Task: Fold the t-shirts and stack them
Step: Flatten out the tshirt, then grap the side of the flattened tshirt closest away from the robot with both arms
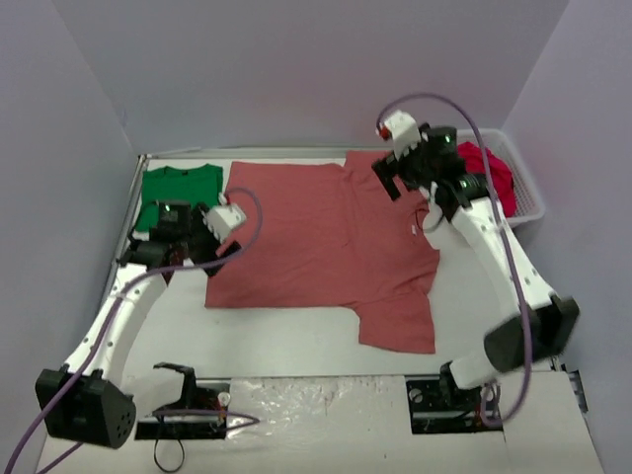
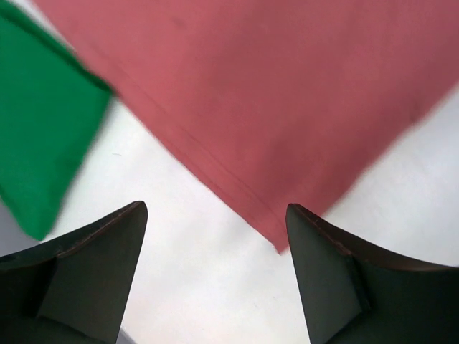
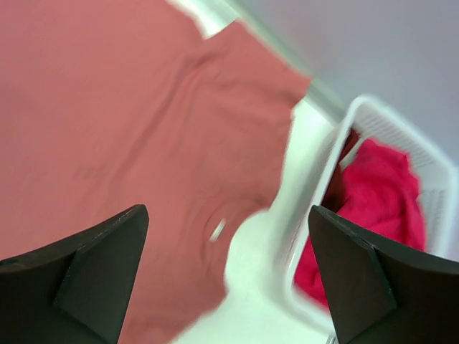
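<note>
Where the salmon-pink tee (image 1: 326, 247) lies, top view: spread flat on the table (image 1: 296, 341), long axis left to right, hem toward my left gripper (image 1: 219, 252), collar toward my right gripper (image 1: 388, 180).
Other tees, top view: green tee (image 1: 178, 190) folded far left; crimson tee (image 1: 494, 170) in the white basket (image 1: 531, 202).
Arm pose, top view: left reaches to the near hem corner; right stretches over the far sleeve.
Left wrist view: jaws parted, holding nothing; hem corner just ahead between them.
Right wrist view: jaws parted, empty; salmon-pink tee below, white basket to the right.
Coming move, as I judge: each arm takes its nearer end.
</note>
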Motion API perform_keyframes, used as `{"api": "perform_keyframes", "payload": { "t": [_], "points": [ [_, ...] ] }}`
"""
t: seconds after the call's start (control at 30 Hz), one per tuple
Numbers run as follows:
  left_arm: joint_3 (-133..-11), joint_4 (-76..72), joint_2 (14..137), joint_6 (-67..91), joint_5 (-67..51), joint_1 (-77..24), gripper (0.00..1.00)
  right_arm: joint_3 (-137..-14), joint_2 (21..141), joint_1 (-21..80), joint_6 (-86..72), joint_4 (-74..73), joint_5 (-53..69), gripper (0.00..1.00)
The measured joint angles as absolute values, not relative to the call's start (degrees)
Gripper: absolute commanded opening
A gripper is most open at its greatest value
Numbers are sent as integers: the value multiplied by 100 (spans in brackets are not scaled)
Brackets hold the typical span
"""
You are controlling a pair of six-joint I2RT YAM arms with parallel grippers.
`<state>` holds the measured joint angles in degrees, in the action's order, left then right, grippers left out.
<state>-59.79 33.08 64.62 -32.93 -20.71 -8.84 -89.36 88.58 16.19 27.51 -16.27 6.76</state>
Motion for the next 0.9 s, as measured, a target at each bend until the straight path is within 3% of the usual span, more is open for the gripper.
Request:
{"api": "perform_keyframes", "payload": {
  "t": [0.1, 0.27, 0.43, 0.9],
  "points": [
    [-5078, 3586, 6224, -3734, -1730, -1511, 76, -7815, 7588, 1525, 2891, -2165, 1210, 82],
    [-3747, 3854, 5575, -4169, -1083, -2287, 77, -6215, 6130, 941, 2904, -3013, 1575, 84],
    [-3155, 3295, 4967, -4532, -276, -2292, 80, -5870, 4974, -207, 2961, -3262, 1726, 80],
    [-2255, 2366, 5188, -5105, 259, -2292, 79, -6045, 5234, -1098, 2783, -3260, 2510, 78]
  ]
}}
